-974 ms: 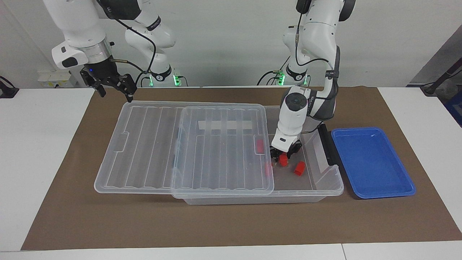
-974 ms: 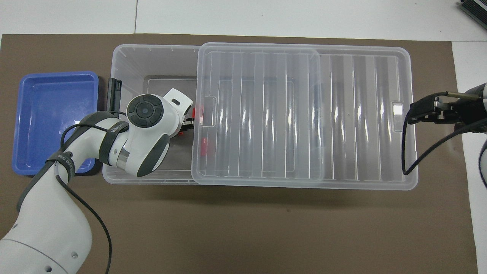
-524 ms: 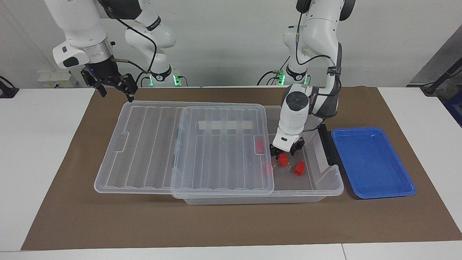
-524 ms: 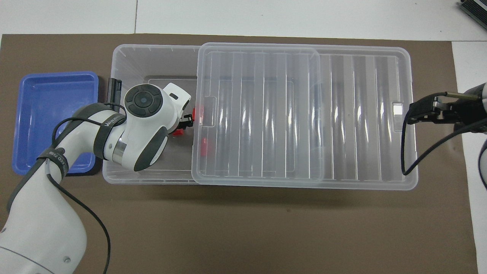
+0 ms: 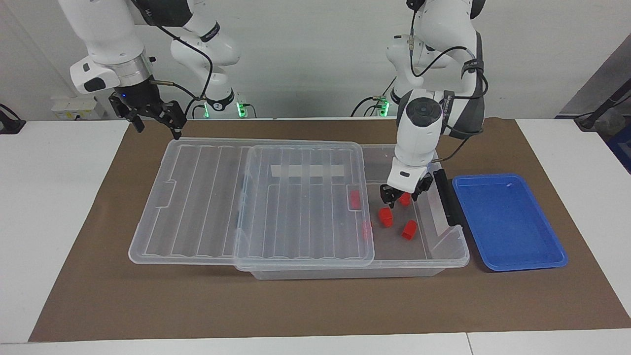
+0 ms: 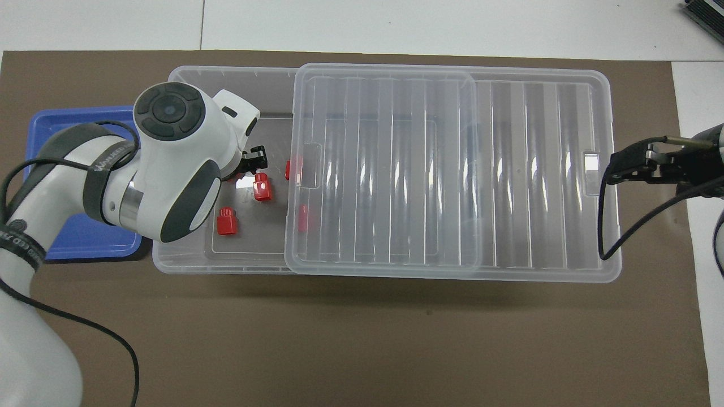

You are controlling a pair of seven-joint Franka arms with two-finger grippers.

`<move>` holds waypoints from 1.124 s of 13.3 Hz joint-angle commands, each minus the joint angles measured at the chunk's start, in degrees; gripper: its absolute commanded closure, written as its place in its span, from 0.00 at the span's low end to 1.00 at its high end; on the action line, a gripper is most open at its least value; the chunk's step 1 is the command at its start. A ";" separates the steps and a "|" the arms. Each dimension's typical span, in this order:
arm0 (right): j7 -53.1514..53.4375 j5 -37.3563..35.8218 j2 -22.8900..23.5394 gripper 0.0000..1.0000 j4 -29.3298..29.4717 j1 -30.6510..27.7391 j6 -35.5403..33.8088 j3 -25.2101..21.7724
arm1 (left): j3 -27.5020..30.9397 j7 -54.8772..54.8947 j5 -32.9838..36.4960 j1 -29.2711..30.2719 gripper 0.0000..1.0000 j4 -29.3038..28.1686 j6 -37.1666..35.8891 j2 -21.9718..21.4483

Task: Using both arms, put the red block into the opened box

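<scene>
Red block (image 5: 385, 217) lies on the floor of the box (image 5: 458, 249), in the uncovered part at the left arm's end, free of any grip. The left gripper (image 5: 405, 195) hangs just above it, jaws apart. A further red block (image 5: 405, 198) shows between the jaws; whether they touch it cannot be told. A third block (image 5: 409, 229) lies close beside the first. Two more blocks (image 5: 355, 198) (image 5: 366, 229) show through the clear lid (image 5: 296, 197), which lies slid toward the right arm's end, covering most of the box. The blue tray (image 5: 508, 222), beside the box, shows no block. The right gripper (image 5: 153, 116) waits over the lid's short edge at its own end of the counter (image 5: 49, 222), jaws apart. Judged stage: placement appears done, with five blocks in the box. At most, the left arm's withdrawal is left.
</scene>
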 commanded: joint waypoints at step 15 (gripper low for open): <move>0.05 1.07 -0.73 0.00 -0.39 -0.59 -0.36 0.30 | 0.21 23.05 -5.27 17.61 0.00 10.49 -20.34 -11.30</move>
